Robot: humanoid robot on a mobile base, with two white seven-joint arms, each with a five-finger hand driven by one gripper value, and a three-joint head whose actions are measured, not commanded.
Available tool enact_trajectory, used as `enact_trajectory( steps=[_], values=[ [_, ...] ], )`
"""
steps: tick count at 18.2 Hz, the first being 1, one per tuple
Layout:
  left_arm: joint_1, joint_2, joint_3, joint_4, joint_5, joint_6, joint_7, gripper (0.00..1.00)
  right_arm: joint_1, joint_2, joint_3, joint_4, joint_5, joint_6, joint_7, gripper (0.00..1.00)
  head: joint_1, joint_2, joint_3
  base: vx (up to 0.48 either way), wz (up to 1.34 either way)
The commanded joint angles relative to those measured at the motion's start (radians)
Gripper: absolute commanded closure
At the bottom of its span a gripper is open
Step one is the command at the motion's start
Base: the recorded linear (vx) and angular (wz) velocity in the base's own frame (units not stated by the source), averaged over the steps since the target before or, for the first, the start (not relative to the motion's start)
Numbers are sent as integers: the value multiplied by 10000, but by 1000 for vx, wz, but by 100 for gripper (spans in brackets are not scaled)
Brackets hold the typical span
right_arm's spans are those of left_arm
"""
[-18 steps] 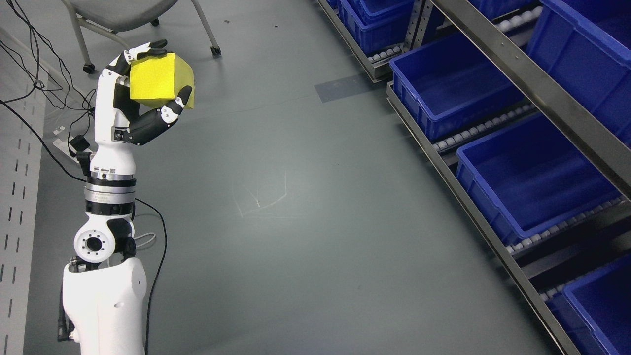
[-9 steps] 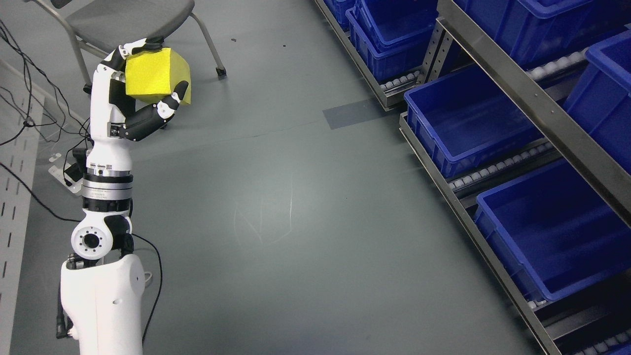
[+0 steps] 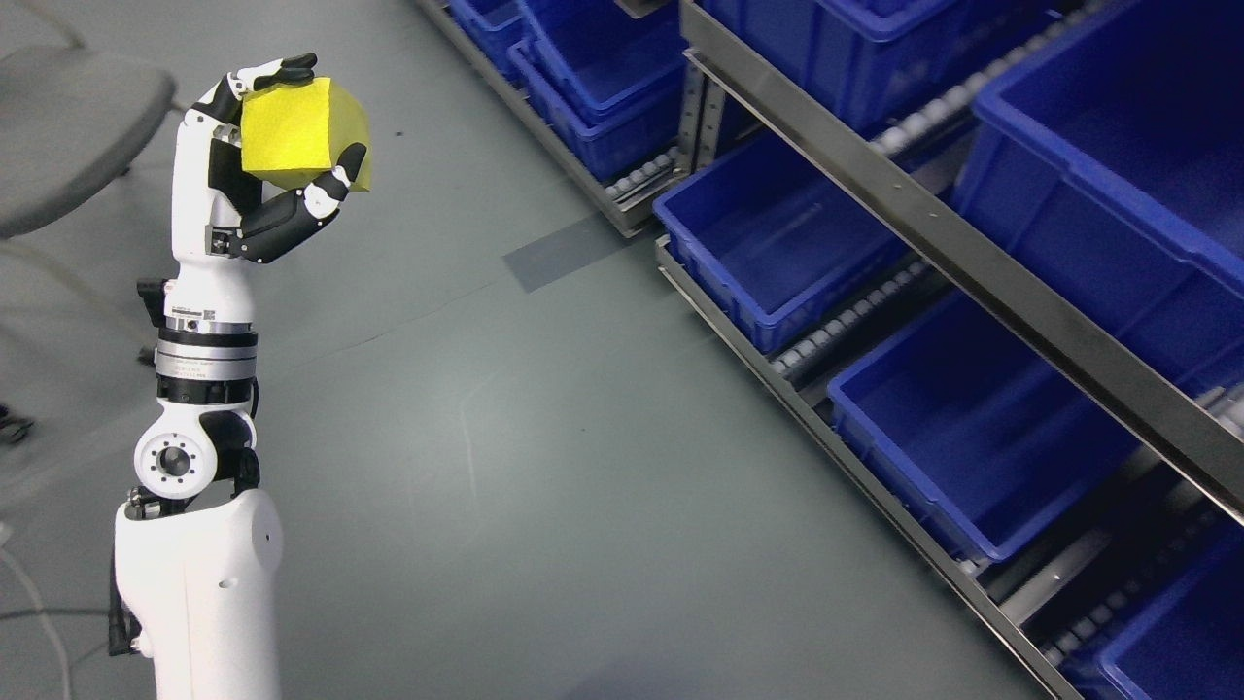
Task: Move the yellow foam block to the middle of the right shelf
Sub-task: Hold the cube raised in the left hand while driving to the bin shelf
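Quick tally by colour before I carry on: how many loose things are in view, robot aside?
yellow foam block: 1
blue plastic bins: 8, counting those cut off at the edges; the far ones overlap, so this is approximate
grey chair: 1
Total: 10

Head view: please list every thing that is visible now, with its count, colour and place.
yellow foam block: one, yellow, upper left, held up above the floor
blue bins: several, blue, in the rack on the right, those seen from above look empty
shelf rack: one, grey metal with roller rails, right side, running diagonally
chair: one, grey, blurred, upper left behind the arm
floor: grey, with a darker patch near the rack
left hand: one, white and black, fingers closed on the block; the arm rises from lower left
right hand: not in view
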Motion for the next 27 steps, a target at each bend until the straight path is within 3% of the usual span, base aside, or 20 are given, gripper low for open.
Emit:
enact_trajectory(
  steps=[1,16,19,21,24,27],
  values=[
    [-78,174,56,5,0,19,10,74,-15,-175,0,-174,-15,7,7,0,0,0,0,211,-832],
    [-583,174,-20,-179,0,448,10,74,-30,-175,0,-174,0,7,7,0,0,0,0,128,-940],
    [-1241,174,-66,-210,-46,784,-5,74,-15,-175,0,-174,0,7,7,0,0,0,0,93,-678],
    [-2037,174,-66,-424,-77,1762,-6,74,-30,-175,0,-174,-15,7,7,0,0,1,0,70,-493],
    [-3052,549,-142,-502,-703,4137,-5,73,-30,-175,0,-174,0,7,7,0,0,1,0,49,-291],
    [-3085,798,-876,-197,-1227,6439,-6,63,-30,-175,0,-174,0,7,7,0,0,2,0,22,-92]
  ],
)
